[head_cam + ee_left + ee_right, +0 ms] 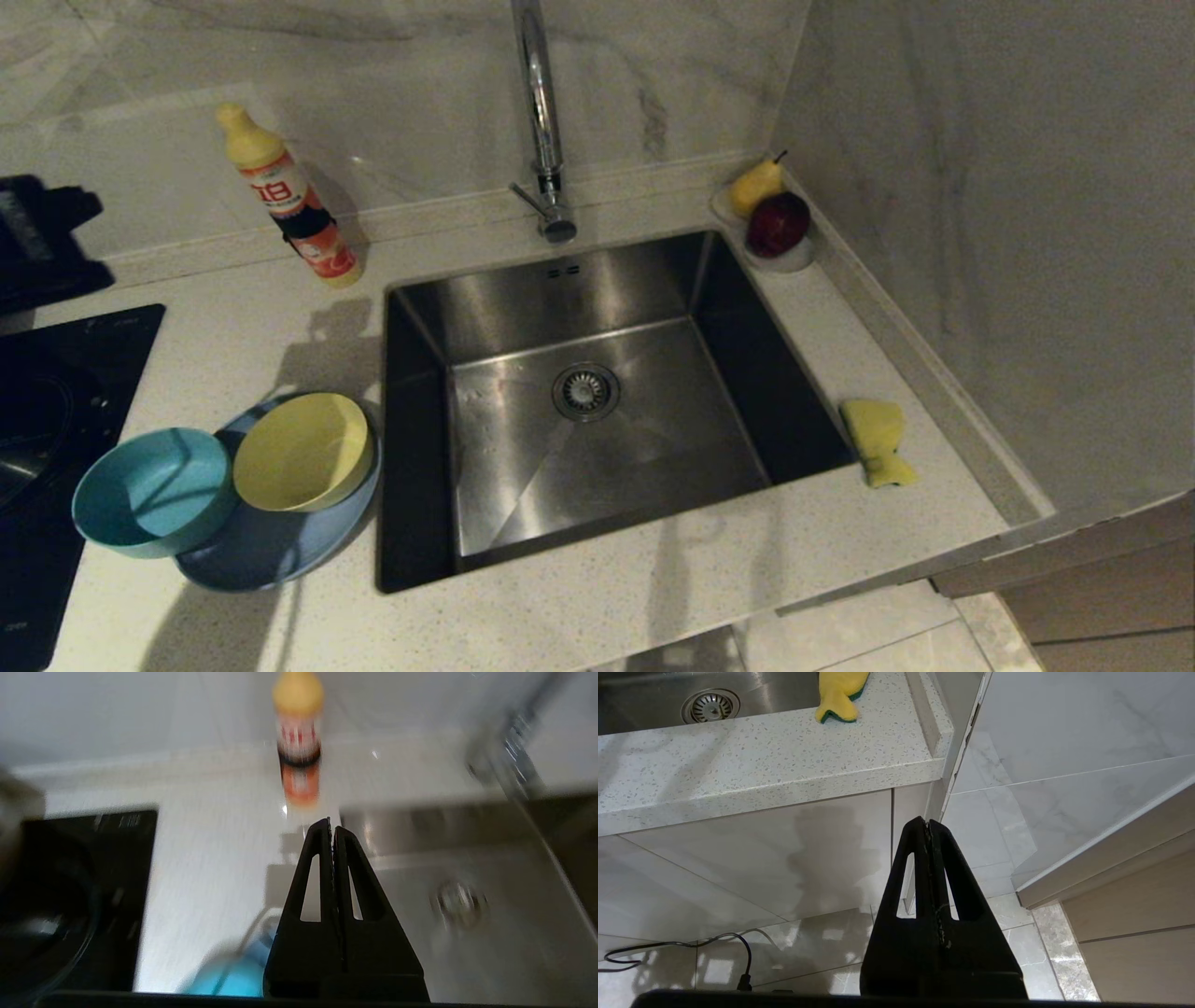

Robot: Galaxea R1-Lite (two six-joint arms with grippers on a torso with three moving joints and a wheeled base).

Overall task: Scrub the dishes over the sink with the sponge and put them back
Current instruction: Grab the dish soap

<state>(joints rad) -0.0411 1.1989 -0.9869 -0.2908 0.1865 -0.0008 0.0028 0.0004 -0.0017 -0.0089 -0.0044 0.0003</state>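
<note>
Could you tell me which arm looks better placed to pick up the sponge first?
Right, probably. The sponge lies on the counter right of the sink, on that arm's side. The right pincer hangs below the counter edge; the left pincer is over the dishes' side.

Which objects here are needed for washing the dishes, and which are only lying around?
Needed: teal-blue plastic bowl, yellow plastic bowl, periwinkle-blue flat plate, yellow sponge, yellow-capped detergent bottle, stainless-steel sink.

Lying around: yellow pear, dark red apple, black cooktop.
</note>
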